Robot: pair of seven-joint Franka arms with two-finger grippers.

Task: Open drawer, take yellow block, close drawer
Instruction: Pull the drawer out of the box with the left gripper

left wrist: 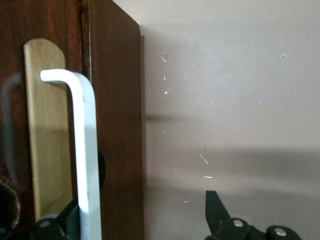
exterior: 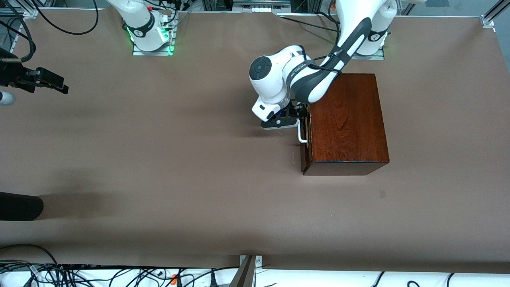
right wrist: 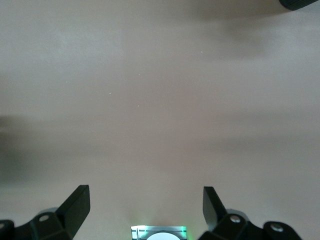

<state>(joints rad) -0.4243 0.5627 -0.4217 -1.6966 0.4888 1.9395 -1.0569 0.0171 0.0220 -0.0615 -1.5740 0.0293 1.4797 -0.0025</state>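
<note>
The dark mahogany cabinet (exterior: 346, 123) stands toward the left arm's end of the table. Its drawer (exterior: 305, 153) looks closed, the front flush against the cabinet. The white bar handle (exterior: 302, 134) faces the right arm's end. My left gripper (exterior: 303, 115) is open at the handle. In the left wrist view the handle (left wrist: 86, 150) lies between the gripper's (left wrist: 142, 217) spread fingers (left wrist: 215, 210), close against one of them, in front of the dark drawer front (left wrist: 117, 125). The yellow block is hidden. My right gripper (exterior: 50, 83) waits, open and empty (right wrist: 145, 210), over bare table at the right arm's end.
A dark rounded object (exterior: 20, 206) juts in at the right arm's end, nearer the front camera. Cables run along the table's front edge (exterior: 119, 275). The right arm's green-lit base (right wrist: 157, 233) shows under its fingers.
</note>
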